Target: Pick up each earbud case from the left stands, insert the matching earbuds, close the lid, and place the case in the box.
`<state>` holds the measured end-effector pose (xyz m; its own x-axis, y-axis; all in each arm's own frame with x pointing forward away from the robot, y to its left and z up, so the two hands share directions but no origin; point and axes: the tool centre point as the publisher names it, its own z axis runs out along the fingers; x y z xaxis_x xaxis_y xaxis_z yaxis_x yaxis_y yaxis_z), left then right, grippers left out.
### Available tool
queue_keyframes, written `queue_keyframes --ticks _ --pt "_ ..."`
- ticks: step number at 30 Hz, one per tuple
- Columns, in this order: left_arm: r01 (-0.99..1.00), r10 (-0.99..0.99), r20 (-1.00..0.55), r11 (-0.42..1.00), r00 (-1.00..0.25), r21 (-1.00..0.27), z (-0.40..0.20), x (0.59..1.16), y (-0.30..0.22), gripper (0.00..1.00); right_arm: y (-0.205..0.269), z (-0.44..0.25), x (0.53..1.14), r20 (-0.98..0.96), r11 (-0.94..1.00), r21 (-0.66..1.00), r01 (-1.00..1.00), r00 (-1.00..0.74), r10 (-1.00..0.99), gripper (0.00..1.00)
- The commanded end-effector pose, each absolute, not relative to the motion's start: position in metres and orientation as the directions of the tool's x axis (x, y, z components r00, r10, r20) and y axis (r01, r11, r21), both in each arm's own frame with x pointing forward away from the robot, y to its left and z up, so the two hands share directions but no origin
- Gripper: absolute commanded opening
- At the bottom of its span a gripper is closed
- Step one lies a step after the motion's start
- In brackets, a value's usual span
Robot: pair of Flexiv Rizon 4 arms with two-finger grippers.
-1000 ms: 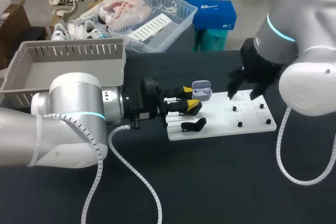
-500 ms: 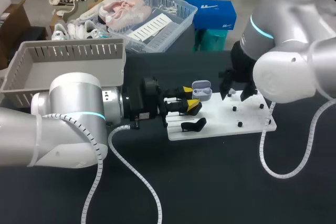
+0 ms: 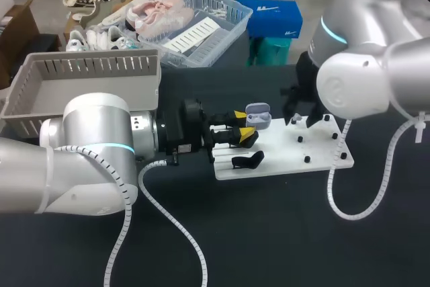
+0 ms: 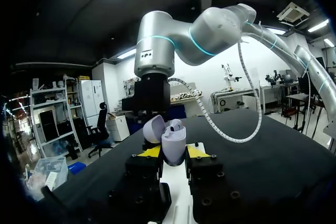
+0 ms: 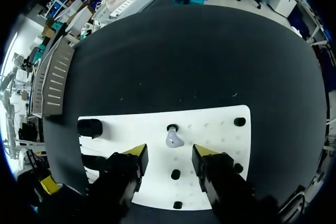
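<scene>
Movement is all on the right side. The right arm has swung in from 3 o'clock toward the middle of the white board (image 3: 322, 160) and turned its wrist a little. The right gripper (image 5: 169, 153) now hangs low over the board's 12 o'clock edge. Its two fingers are wide apart and hold nothing. Just ahead of them a small lilac earbud (image 5: 174, 138) stands on the board, with black pegs (image 5: 176, 174) near it.

The left arm has not moved. The left gripper (image 4: 173, 153) stays at the board's 9 o'clock end. The earbud case (image 4: 173, 141) sits between its yellow tips, and the fingers look pressed on it from both sides. The lid is up. A small round bit shows at the mouth of the case. It may be an earbud, but that is hard to tell. A black stand (image 3: 247, 160) with nothing on it sits at 6 o'clock from the case.

So the right arm seems to be lining up for a grab. It would need to drop a bit, pinch the lilac earbud, and carry it toward 9 o'clock to the open case. The lid is not shut yet. The case has not gone into the grey box (image 3: 87, 65), which waits at the table's 10 o'clock corner.
</scene>
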<state>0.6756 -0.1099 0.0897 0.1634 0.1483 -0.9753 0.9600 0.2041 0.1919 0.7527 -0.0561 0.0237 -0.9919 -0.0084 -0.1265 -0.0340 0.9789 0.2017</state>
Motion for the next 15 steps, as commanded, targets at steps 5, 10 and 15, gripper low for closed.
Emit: queue_keyframes --ticks 5,10,15 --pt "0.957 0.149 -0.975 0.214 0.166 0.195 0.0893 0.6738 -0.1108 0.0 -0.0567 0.0227 0.7578 -0.121 0.977 0.212 -0.028 -0.993 -0.002 0.44" --pt "0.957 0.149 -0.975 0.214 0.166 0.195 0.0893 0.6738 -0.1108 0.0 -0.0565 0.0226 0.7592 -0.118 0.976 0.218 -0.013 -0.993 0.013 0.41" --pt "0.957 0.149 -0.975 0.214 0.166 0.195 0.0893 0.6738 -0.1108 0.0 -0.0551 0.0227 0.7607 -0.116 0.976 0.218 -0.006 -0.993 0.019 0.41"
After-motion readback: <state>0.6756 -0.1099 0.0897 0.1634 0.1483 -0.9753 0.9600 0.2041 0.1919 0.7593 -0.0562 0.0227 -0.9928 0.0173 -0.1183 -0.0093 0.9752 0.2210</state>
